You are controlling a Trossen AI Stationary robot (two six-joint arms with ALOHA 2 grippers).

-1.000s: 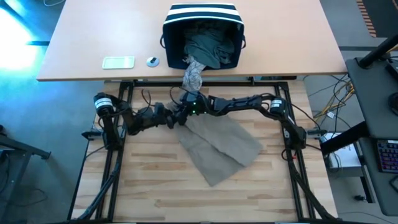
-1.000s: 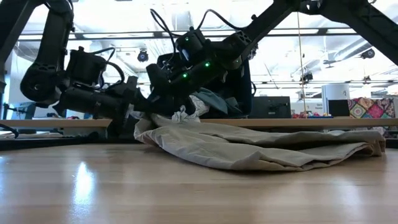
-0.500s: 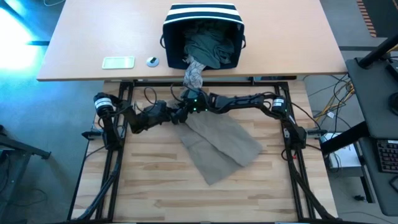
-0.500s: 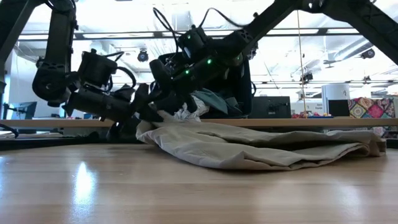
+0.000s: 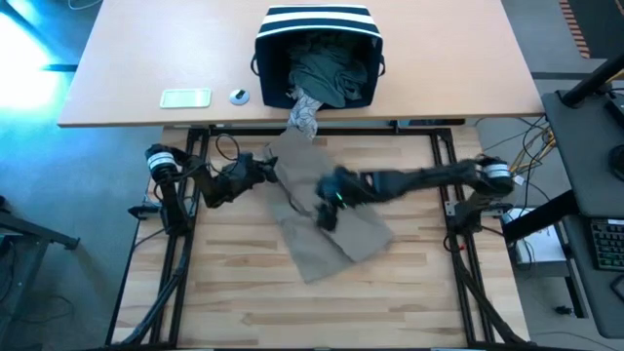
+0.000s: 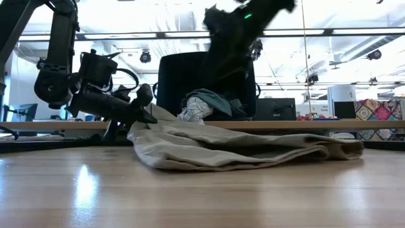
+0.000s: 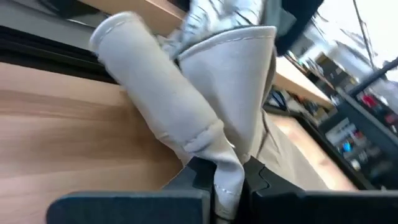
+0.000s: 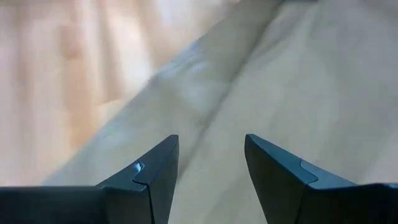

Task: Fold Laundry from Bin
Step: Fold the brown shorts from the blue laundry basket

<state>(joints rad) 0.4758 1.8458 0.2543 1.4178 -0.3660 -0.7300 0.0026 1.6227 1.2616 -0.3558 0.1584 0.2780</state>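
The navy bin (image 5: pixel 317 24) with white stripes lies tipped on the tan desk, its mouth toward the table. Dark green laundry (image 5: pixel 331 73) fills it, and a grey-white patterned piece (image 5: pixel 304 117) hangs from its mouth over the desk's edge. A tan garment (image 5: pixel 336 229) lies rumpled on the wooden table. My left gripper (image 5: pixel 265 174) is shut on its far left corner. My right gripper (image 5: pixel 327 213) hovers open above the garment's middle; between its fingers (image 8: pixel 211 168) only the cloth below shows. My left gripper pinches a bunched fold at the tan garment's far left corner (image 7: pixel 225 163) between its two fingers. The fingers come nearly level from the table's left side. That corner (image 6: pixel 152 117) is held up off the wood, and the rest of the garment lies on the table.
On the desk, left of the bin, lie a pale flat card (image 5: pixel 185 97) and a small round object (image 5: pixel 239 96). A black metal frame (image 5: pixel 180 253) borders the wooden table. Bare wood (image 5: pixel 292 312) lies toward the near edge.
My left gripper has shut on the tan garment's far left corner. My right gripper has risen and swung from that corner toward the table's near right, over the garment's middle. The garment's far end has been drawn toward the far edge, and its right end has slid left.
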